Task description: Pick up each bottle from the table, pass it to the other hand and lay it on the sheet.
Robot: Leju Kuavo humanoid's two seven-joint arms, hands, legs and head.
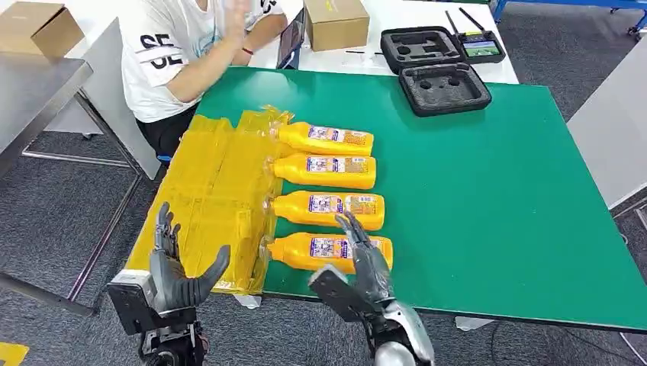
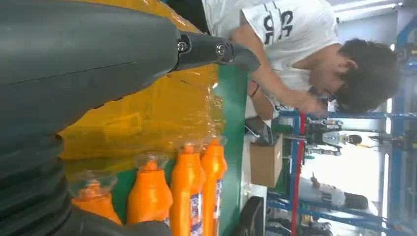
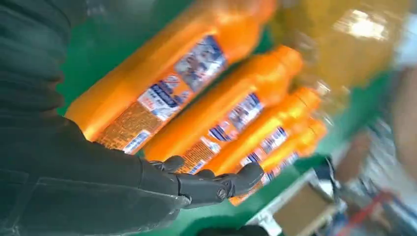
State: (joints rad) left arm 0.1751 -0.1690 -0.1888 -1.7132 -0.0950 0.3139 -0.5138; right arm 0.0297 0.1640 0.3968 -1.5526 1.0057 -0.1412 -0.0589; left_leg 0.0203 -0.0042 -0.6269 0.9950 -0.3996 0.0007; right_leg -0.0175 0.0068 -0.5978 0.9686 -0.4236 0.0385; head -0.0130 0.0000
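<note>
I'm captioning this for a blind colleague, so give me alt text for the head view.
Four orange bottles lie in a row on a green table, caps toward a yellow plastic sheet. The robot's right hand reaches over the nearest bottle; its open left hand waits by the sheet. A person sits behind.

A green table (image 1: 496, 213) stands on grey floor (image 1: 53, 221), with a white table (image 1: 427, 15) and cardboard boxes (image 1: 336, 23) behind

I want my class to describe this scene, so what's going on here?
A humanoid robot faces a green table where four orange bottles lie in a row beside a yellow plastic sheet. Its right hand reaches over the nearest bottle, fingers spread, not gripping. Its left hand waits open at the sheet's near edge. A seated person is at the far side.
</note>
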